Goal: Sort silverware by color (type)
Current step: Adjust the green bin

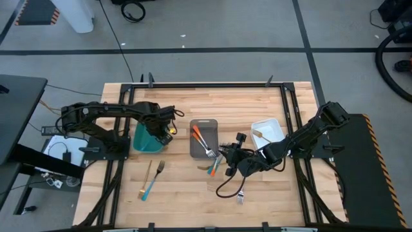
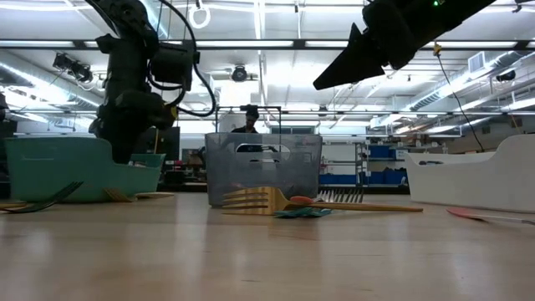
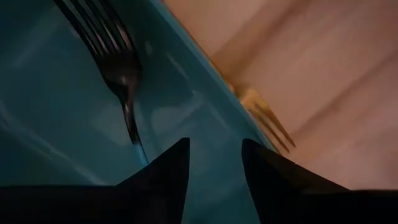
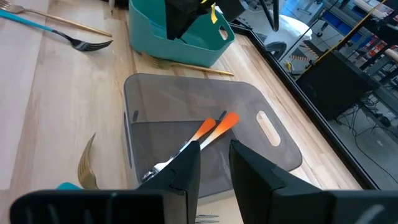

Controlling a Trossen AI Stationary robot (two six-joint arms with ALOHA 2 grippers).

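You had the left end effector [image 1: 156, 131] down inside the teal tray [image 1: 143, 145], left of centre in the overhead frame. Its fingers [image 3: 163, 171] stood apart with nothing between them, and a dark-tined fork [image 3: 118, 65] lay loose on the tray floor just ahead of them. That reads as a drop-off just made: the piece was released into teal and the arm had not lifted out.

Your right end effector [image 1: 226, 158] hovered just right of the grey tray [image 1: 193, 149] at the middle of the overhead frame. From its own wrist view the fingers [image 4: 186, 171] stood parted with a gap and nothing gripped. Two orange-handled forks [image 4: 208, 132] lay together in the grey tray.

The rest of the silverware was unsorted on the worktop [image 1: 187, 200]: a gold fork [image 1: 158, 170] and a blue-handled piece [image 1: 149, 188] at the lower left, a gold fork with a teal-handled one [image 1: 215, 166] beside the grey tray, another gold fork [image 4: 186, 64] against the teal tray's outer wall, and a small fork [image 1: 240, 197] low and right of centre. The white tray [image 1: 273, 122] at the right held one gold fork.

Next, I judge, you needed to raise the left arm clear of the tray wall, then go for the blue-handled piece nearby, gripping it across its thin handle.
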